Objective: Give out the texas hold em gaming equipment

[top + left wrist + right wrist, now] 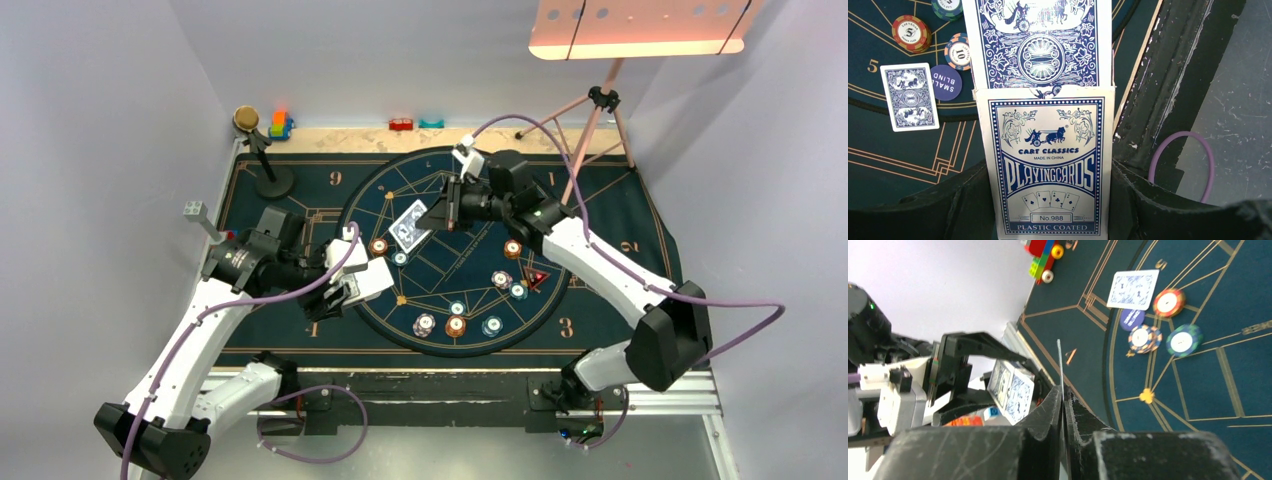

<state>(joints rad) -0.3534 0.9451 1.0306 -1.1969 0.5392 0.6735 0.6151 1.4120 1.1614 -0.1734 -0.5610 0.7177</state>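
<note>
L gripper [1047,192]: jaws clamped on sides of card box [1048,135], box sits btwn them w/ printed front to cam. Deck [1040,40] sticks out of box top, ahead of the jaws. R gripper [1063,395]: jaws pressed together, pinching single card [1060,365] edge-on; card pokes fwd past tips. On mat [878,165], ahead-left of L jaws: face-down card [909,96], SMALL BLIND disc [945,82] just beside it, 10 chip [958,50] and 5 chip [910,32] just beyond. L and R jaws well apart.
</note>
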